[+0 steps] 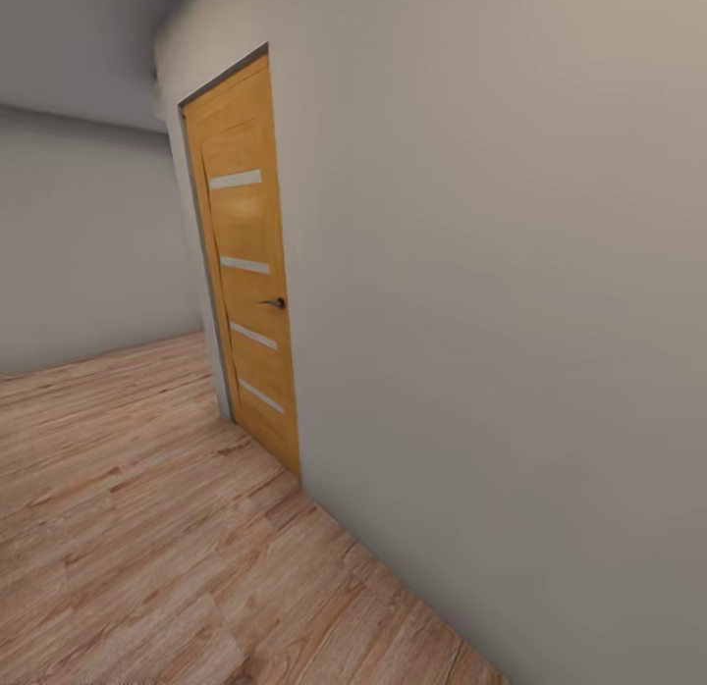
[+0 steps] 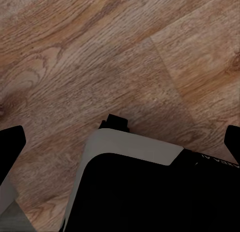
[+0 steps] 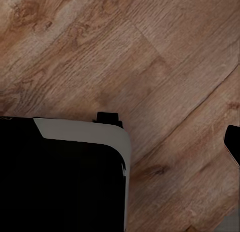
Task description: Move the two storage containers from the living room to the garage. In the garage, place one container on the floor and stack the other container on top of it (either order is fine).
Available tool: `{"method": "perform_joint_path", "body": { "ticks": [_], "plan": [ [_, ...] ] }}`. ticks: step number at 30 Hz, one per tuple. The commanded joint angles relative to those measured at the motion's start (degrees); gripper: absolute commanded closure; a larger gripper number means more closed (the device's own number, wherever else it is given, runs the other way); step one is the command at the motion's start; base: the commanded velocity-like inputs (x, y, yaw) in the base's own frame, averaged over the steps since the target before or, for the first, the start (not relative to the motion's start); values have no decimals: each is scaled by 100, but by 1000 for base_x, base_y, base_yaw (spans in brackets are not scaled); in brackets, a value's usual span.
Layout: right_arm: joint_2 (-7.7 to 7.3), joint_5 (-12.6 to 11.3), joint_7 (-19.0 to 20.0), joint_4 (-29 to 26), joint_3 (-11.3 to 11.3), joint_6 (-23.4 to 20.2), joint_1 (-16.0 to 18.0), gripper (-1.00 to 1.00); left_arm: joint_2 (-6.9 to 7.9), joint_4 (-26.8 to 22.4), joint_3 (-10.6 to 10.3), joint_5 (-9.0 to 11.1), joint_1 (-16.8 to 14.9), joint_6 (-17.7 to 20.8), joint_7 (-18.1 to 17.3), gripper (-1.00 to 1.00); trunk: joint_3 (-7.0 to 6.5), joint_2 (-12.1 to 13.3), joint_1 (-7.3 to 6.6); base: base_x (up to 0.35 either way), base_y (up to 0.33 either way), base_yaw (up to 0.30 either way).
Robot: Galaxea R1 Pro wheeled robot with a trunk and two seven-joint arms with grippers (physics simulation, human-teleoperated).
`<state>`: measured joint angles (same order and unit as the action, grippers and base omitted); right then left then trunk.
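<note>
Fingers [image 2: 11, 142] spread over wood floor [image 2: 100, 52], empty.

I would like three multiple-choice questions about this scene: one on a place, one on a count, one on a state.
1. Where does the orange wooden door stand?
A. in the grey-white wall at the right
B. in the far wall at the left
C. flat on the floor

2. How many pale horizontal strips does the door carry?
A. two
B. four
C. six

3. What is the door's state?
A. wide open
B. removed from its frame
C. shut

Answers: 1 A, the door sits in the long wall above the light wood plank floor. 2 B, four strips show down its face. 3 C, it lies flush in its frame.
</note>
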<state>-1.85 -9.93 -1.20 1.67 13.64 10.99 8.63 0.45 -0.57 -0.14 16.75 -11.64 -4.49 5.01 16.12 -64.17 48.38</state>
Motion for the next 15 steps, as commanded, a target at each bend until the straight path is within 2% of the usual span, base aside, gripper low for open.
{"method": "perform_joint_path", "body": {
  "ticks": [1, 15],
  "plan": [
    [5, -53, -3, 18, 50, 35, 7, -100, -1, 5, -4, 21, -5, -17, 9, -100, 7, -5, 2, 120, 0, 276],
    [35, -44, -3, 18, 54, 35, 7, -100, 8, 4, -4, 21, -5, -17, 9, -100, 7, -5, 2, 153, 0, 276]
  ]
}}
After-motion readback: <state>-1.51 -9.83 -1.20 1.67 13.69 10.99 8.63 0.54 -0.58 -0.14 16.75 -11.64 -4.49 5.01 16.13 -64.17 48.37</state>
